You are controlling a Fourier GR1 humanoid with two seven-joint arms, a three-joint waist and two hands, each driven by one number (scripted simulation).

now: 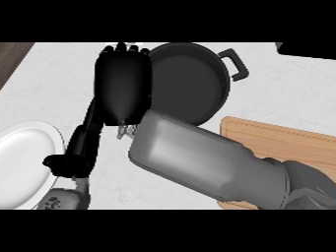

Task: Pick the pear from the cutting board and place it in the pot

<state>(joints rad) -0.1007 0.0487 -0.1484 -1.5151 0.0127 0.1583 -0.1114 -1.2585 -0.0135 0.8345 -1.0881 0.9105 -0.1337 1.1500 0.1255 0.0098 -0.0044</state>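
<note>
I begin at the near edge. At the lower left my left hand [74, 150] rests with its fingers straight and pointing up, released and holding nothing. It stands just beside the right edge of a white plate [17, 162], and the lowest part of the hand overlaps that edge a little. The plate lies flat on the pale speckled counter [294, 93], and the left border of the view cuts it.

At the lower right the grey right forearm [199, 160] comes in and runs diagonally toward the upper left. It passes over the near left corner of the wooden cutting board [301, 142] and hides that part. The board surface that I can see is bare wood with a groove along its edge.

Farther on, the forearm ends in the black right hand [123, 83]. I see it from the back, stretched away from me, with its far end at the left rim of the pot [192, 78]. The hand covers a part of that left rim. Whether this hand is clenched or released I cannot tell, because its back hides what is under it.

The pear does not show anywhere, not on the visible board and not in the visible part of the pot. So I cannot say where it is.

The pot is black and round, and it stands beyond the board, close to its far left corner. One loop handle is on its right side. At the far right corner a dark object [316, 49] is cut by the border.
</note>
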